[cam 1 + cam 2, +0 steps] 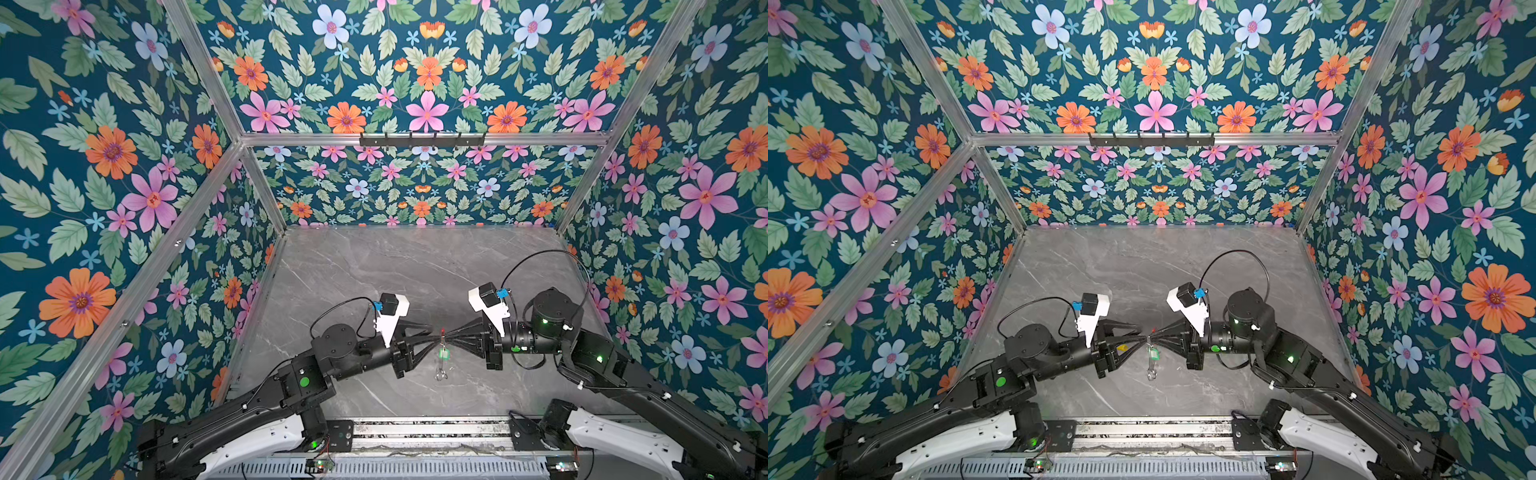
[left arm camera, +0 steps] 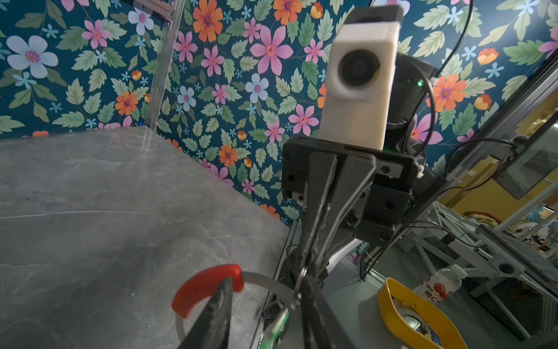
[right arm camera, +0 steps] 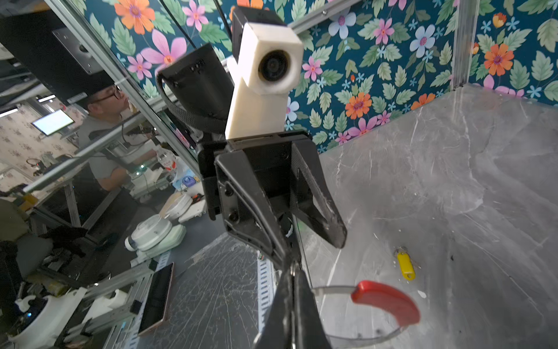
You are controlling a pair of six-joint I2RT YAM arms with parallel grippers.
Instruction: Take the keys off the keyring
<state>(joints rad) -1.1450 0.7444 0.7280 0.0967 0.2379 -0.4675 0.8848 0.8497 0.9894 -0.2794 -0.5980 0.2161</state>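
Note:
The keyring (image 3: 332, 290), a thin grey hoop with a red sleeve (image 3: 386, 299), is held up between both grippers above the grey marble table (image 1: 415, 270). My right gripper (image 3: 293, 273) is shut on the hoop's band, where a small silver split ring sits. The green key (image 2: 274, 329) dangles just below that spot and shows in both top views (image 1: 444, 354) (image 1: 1154, 354). My left gripper (image 2: 267, 282) is open. One of its fingers (image 2: 214, 314) crosses the red sleeve, the other lies against the right gripper's tips. The yellow key (image 3: 405, 266) lies loose on the table.
Floral walls with aluminium posts enclose the table on three sides. A black hook rail (image 1: 422, 139) hangs on the back wall. A metal rail (image 1: 428, 432) runs along the front edge. Outside the cell sit a yellow bowl (image 2: 389, 305) and a bottle (image 2: 440, 284).

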